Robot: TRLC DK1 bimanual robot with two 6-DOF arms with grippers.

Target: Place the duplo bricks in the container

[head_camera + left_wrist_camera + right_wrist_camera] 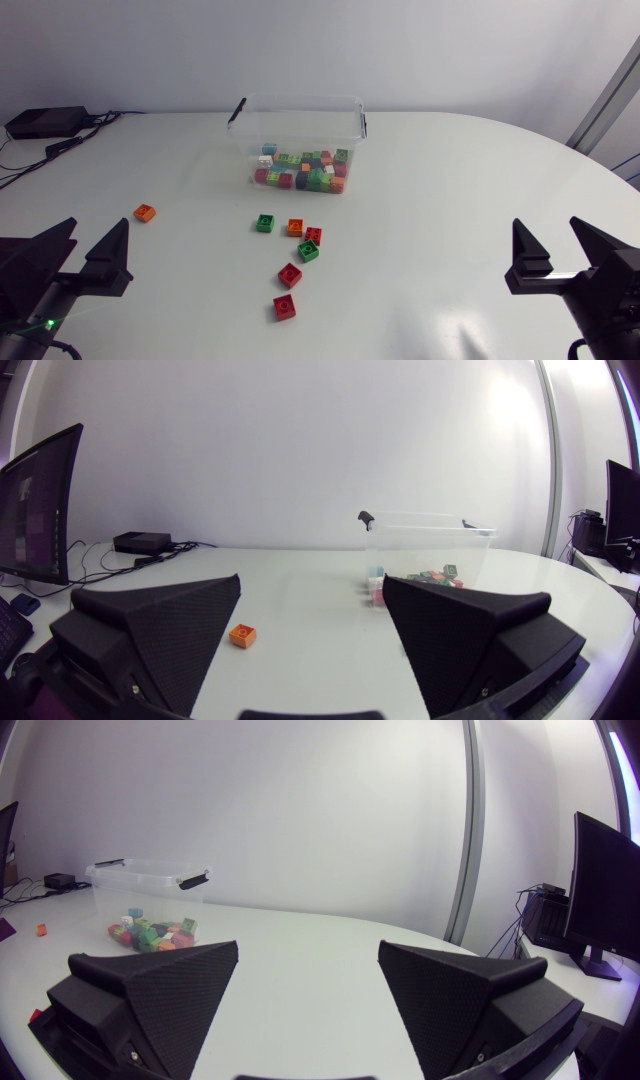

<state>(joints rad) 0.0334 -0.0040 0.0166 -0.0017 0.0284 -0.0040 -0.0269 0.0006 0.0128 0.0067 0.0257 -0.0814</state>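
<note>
White tabletop (450, 180) spread beneath both my arms, the widest thing there. Toward its far side, near the middle, stood the clear plastic container (297, 112), open at the top, with a black latch at each end. A heap of mixed duplo bricks (300, 175) in green, red, orange, pink and white lay on its floor.

My left gripper (97, 228) hung at the near left edge, released, its two wedge fingers spread wide. My right gripper (547, 225) hung at the near right edge, opened just as wide and grasping nothing. Both were well apart from the container.

A black box (40, 122) with cables sat at the far left corner of the table.

Seven loose bricks lay on the table in front of the container. The lone orange brick (145, 212) sat off to the left, between my left gripper and the container. In the left wrist view it lay ahead of the gap between my fingers.

Nearer the middle sat a green brick (264, 223), then a second orange brick (295, 227) near it. A red brick (313, 235) lay just beside that one, and a second green brick (308, 250) close against it. Nearer my side lay another red brick (291, 274), and nearest of all the last red brick (285, 307).
</note>
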